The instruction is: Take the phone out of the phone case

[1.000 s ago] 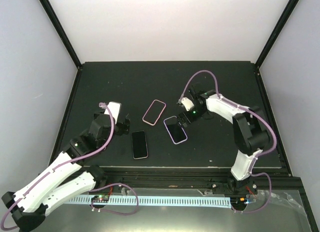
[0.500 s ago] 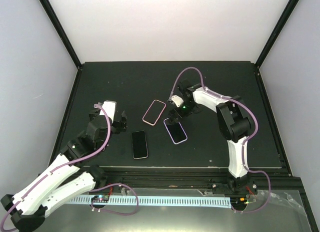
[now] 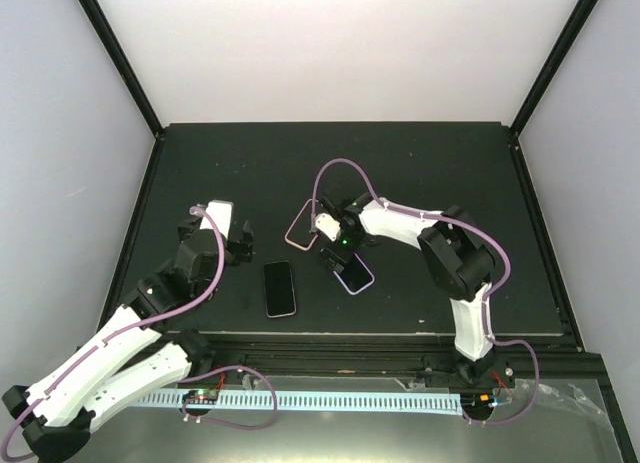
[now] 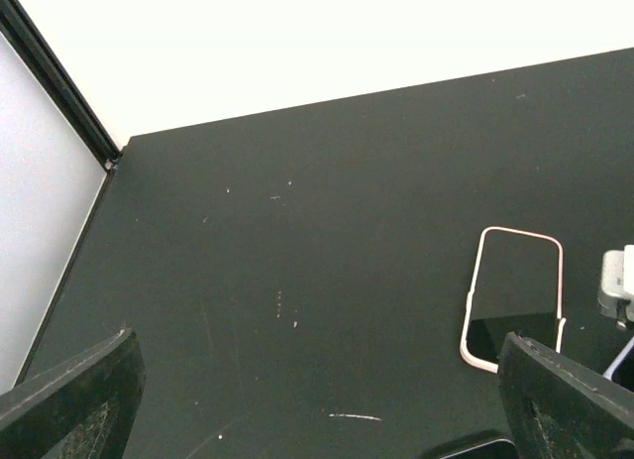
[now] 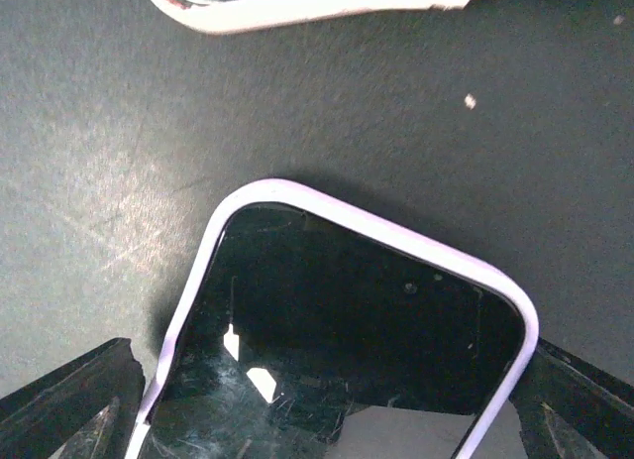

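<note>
Reaching out from the near left corner, the left arm (image 3: 110,358) lies low and bends up to the left gripper (image 3: 243,243). It hangs over the table (image 3: 430,173) with its jaws wide and nothing in them. A black phone (image 3: 280,288) lies flat near it, toward the middle. The right arm (image 3: 470,283) stands up at the near right, folds over and stretches left, low over the table. The right gripper (image 3: 338,255) points down at the far end of the purple case (image 3: 358,276). Its jaws are wide, one finger on each side of that end. I cannot tell if they touch it. The phone (image 5: 357,330) sits inside the purple case, screen up. Just past it lies a pink case (image 3: 300,229), flat.
</note>
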